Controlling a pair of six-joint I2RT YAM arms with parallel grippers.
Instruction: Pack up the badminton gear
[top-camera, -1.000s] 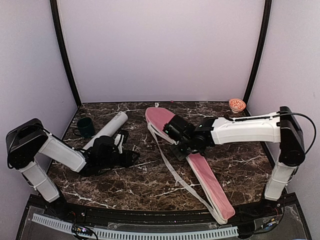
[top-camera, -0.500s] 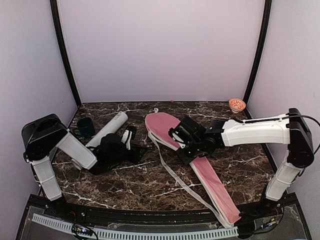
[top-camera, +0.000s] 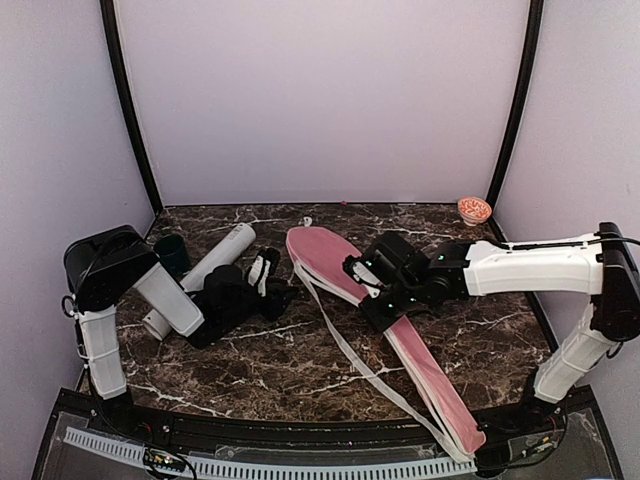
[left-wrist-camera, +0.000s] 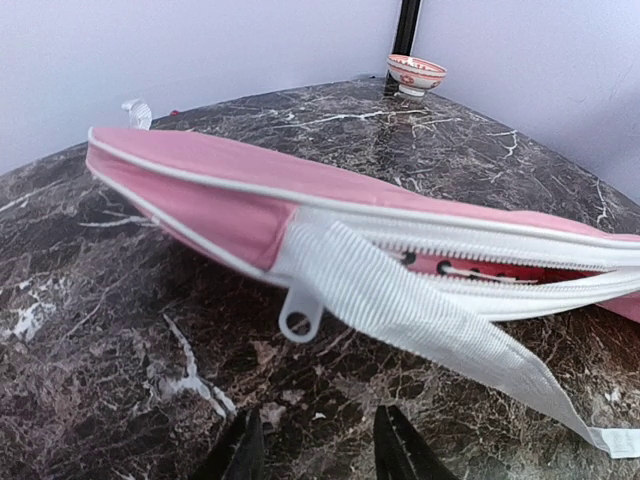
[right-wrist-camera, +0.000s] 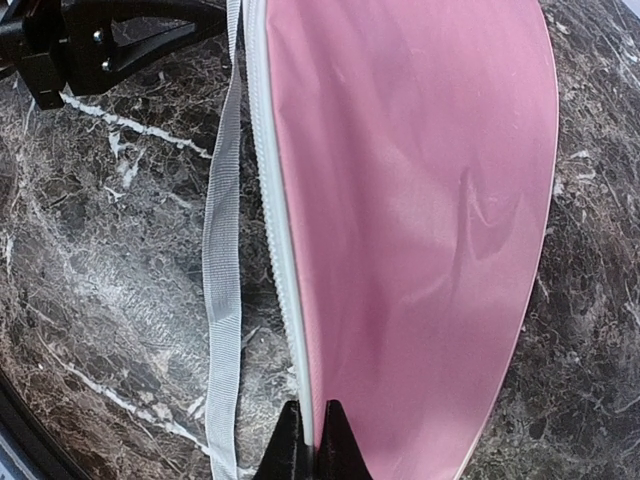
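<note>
The pink racket-shaped cover (top-camera: 325, 255) lies slantwise across the marble table, its wide end at the back. Its white strap (top-camera: 350, 362) trails along its left side. My right gripper (top-camera: 368, 298) is shut on the cover's white zip edge (right-wrist-camera: 300, 330), the tips (right-wrist-camera: 312, 445) pinching the piping. My left gripper (top-camera: 283, 293) sits low on the table just left of the cover's wide end, open and holding nothing. In the left wrist view its fingertips (left-wrist-camera: 243, 455) stand apart before the cover (left-wrist-camera: 200, 195), the strap (left-wrist-camera: 420, 320) and a white zip-pull loop (left-wrist-camera: 300, 316). The zip gapes partly open there. The pale grey tube (top-camera: 215, 258) lies behind the left arm.
A dark green cup (top-camera: 172, 255) stands at the back left beside the tube. A small orange-patterned bowl (top-camera: 473, 209) sits in the back right corner. Lilac walls close in three sides. The strap (right-wrist-camera: 222, 280) lies loose on the marble.
My left arm has swung right, bringing its gripper close to the cover's wide end, and its jaws narrowed a little. The right arm and the cover have shifted slightly right.
</note>
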